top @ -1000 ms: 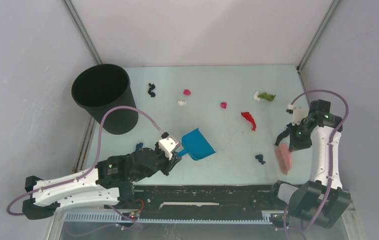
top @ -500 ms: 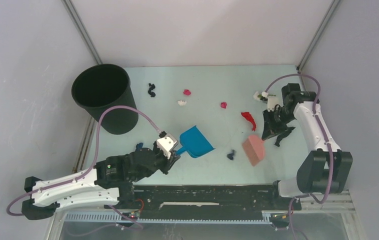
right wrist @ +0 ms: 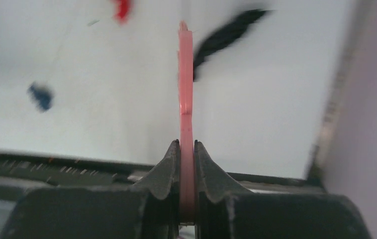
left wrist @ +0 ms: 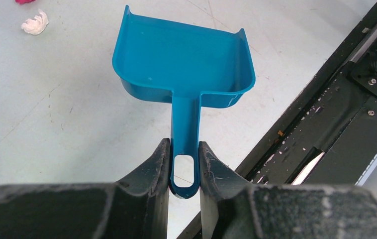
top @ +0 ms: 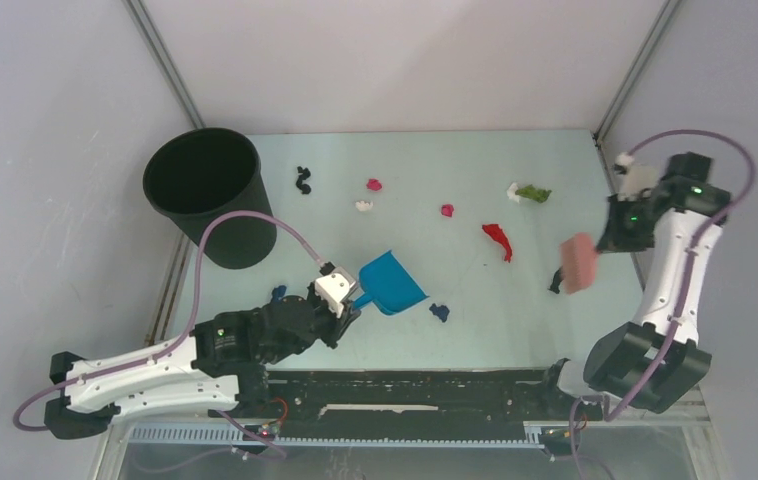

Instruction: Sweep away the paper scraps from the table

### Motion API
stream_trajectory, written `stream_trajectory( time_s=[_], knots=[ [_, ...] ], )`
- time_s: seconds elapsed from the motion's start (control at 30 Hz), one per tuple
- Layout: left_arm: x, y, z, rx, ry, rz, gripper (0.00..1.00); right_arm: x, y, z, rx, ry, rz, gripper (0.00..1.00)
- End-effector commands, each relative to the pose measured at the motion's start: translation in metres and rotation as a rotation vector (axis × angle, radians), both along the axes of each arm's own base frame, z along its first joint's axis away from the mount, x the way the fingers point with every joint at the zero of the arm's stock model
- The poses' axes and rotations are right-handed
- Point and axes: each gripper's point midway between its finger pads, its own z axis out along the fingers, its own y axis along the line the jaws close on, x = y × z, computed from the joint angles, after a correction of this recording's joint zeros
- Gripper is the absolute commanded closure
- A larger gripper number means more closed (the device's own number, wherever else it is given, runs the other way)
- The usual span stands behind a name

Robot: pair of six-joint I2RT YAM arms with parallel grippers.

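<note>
On the walled table (top: 515, 330) lie scraps (top: 496, 238); left hand (left wrist: 184, 149) pinches dustpan (left wrist: 184, 59), right hand (right wrist: 186, 147) brush (right wrist: 185, 74).

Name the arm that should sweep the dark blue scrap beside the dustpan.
Right, probably: the right gripper clamps the pink brush, off to the right of the dark blue scrap. The left gripper is occupied holding the blue dustpan.

bin (top: 203, 190) stands upper left on the worktop (top: 425, 160); paper scraps (top: 496, 238) lie scattered across the middle, dustpan (top: 392, 284) lower centre, brush (top: 579, 262) at right.
</note>
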Motion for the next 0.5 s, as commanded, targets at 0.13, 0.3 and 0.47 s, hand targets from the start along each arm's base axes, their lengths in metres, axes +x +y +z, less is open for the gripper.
stream_trajectory(
  time_s=[0.13,0.3,0.47],
  knots=[
    [-0.001,-0.008,0.005,-0.006,-0.018,-0.028,1.00,0.001,-0.136,0.026,-0.456,-0.051,-0.285,1.00],
    [-0.001,-0.008,0.003,0.012,-0.022,-0.037,1.00,0.016,-0.164,-0.015,-0.541,0.031,-0.340,1.00],
    [0.000,-0.010,0.000,0.027,-0.019,-0.038,1.00,0.038,-0.141,-0.056,-0.401,0.086,-0.316,1.00]
  ],
)
